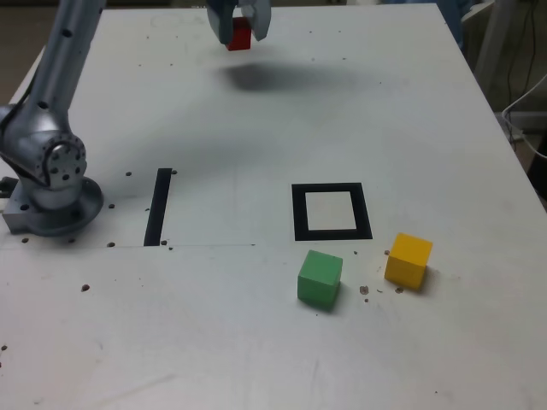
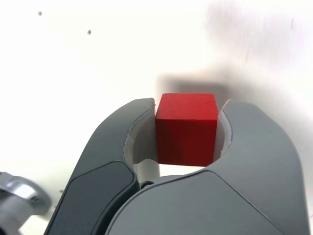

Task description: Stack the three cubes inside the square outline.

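— While the pale grey table [image 1: 256,342] lay scuffed and speckled, where was the red cube [image 1: 240,33]?

— Held off the surface, far beyond the square outline [image 1: 332,212], clamped in the gripper [image 1: 239,26].

— Did the wrist view add anything?

— Yes: both curved grey jaws pressed its matte sides [image 2: 187,128], shadow beneath. Only the exterior view showed the green cube [image 1: 320,278] and yellow cube [image 1: 408,260] just before the outline, with the black stripe [image 1: 158,207] near the arm's base [image 1: 53,201].

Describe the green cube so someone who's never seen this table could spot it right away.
On the white table, find the black square outline near the middle. Just in front of its near-left corner, in the exterior view, sits the green cube. The yellow cube lies to its right; the red cube is held aloft.
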Robot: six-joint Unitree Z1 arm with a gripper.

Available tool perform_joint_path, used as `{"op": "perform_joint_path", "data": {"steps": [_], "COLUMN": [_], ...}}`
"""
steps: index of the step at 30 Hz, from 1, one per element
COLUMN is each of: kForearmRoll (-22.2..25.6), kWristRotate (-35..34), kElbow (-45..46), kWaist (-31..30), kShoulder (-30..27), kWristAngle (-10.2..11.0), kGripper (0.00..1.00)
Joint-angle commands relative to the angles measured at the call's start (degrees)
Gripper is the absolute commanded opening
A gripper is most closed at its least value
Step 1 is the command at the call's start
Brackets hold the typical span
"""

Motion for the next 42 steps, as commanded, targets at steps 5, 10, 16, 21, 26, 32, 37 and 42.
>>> {"op": "perform_joint_path", "data": {"steps": [5,10,16,21,26,32,37,42], "kForearmRoll": [-3.08,-6.73,-9.49,-11.45,-13.98,-16.69,-18.5,-20.32], "kWristRotate": [-3.5,-9.43,-16.26,-19.9,-21.47,-21.71,-21.71,-22.47], "kElbow": [11.59,22.12,30.65,34.65,35.91,35.72,36.06,35.62], "kWaist": [-5.93,-12.89,-22.7,-30.39,-36.08,-40.07,-41.66,-45.26], "kShoulder": [-9.41,-17.68,-23.04,-24.13,-24.16,-23.09,-21.55,-20.86], "kWristAngle": [0.08,0.83,0.18,-3.1,-5.94,-8.08,-10.75,-13.3], "kGripper": [0.25,0.25,0.25,0.25,0.25,0.25,0.25,0.25]}}
